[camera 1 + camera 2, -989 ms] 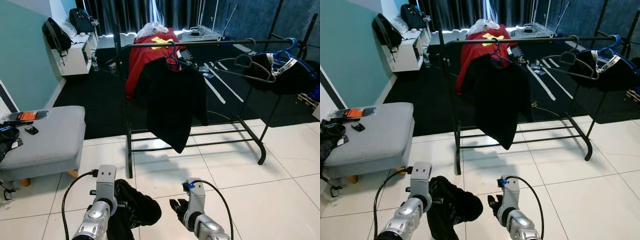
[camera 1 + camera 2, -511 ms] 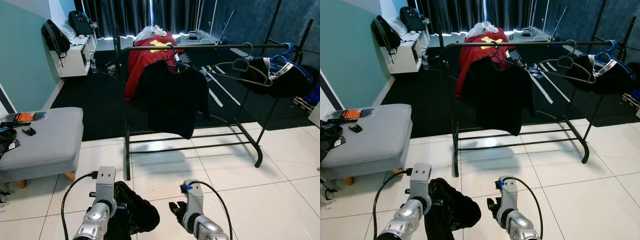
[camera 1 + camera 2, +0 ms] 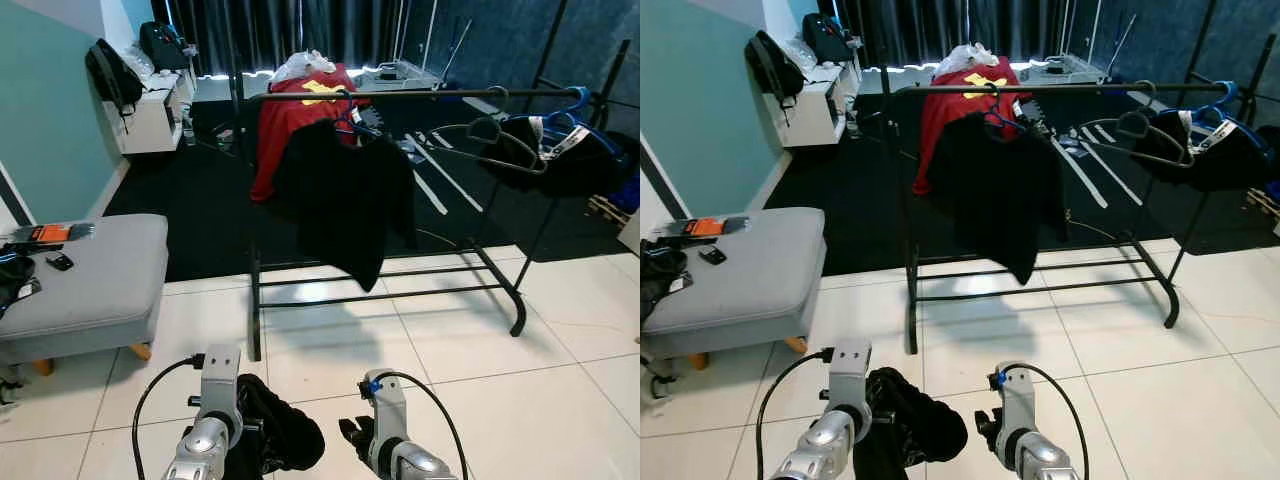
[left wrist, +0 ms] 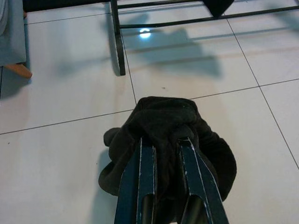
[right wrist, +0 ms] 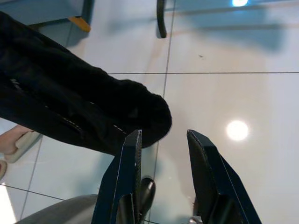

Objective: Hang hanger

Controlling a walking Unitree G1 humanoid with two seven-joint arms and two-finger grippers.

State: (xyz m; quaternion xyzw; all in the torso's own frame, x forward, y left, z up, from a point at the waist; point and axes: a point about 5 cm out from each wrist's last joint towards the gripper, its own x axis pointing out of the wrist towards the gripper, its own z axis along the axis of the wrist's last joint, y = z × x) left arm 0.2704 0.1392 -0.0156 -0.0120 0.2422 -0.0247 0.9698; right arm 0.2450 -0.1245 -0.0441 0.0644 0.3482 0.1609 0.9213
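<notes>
White tiled floor [image 3: 560, 400] across the lower frame, dark carpet and black curtains beyond. At far left, a grey ottoman [image 3: 85, 280] with small items on its top; above it in the upper left, a white shelf unit [image 3: 150, 110] with a black bag slung on it. Across the upper middle, a black clothes rack [image 3: 400, 95], its top rail running toward the right edge. On the rail left of centre, a black shirt [image 3: 345, 205] on a blue hanger [image 3: 350, 115] in front of a red garment [image 3: 285, 125]; further right, an empty dark hanger [image 3: 490, 135] and more dark clothes bunched at the rail's far end.

Down at lower left of centre, left gripper [image 4: 163, 149] pinched narrow on a bundled black garment [image 4: 168, 135], fingers sunk into the cloth, the bundle drooping toward the tiles. Held low and close to the body, likely for carrying while approaching the rack. Whether a hanger sits inside that bundle: cannot tell, cloth hides it.

Just right of the bundle, right gripper [image 5: 163, 144] with fingers parted, nothing between them, the garment's edge hanging beside one finger. Probably kept free to help steady or hook things onto the rail.

Rack well apart from both grippers, so hanging not yet begun; free rail between black shirt and empty dark hanger looks like the natural spot.
</notes>
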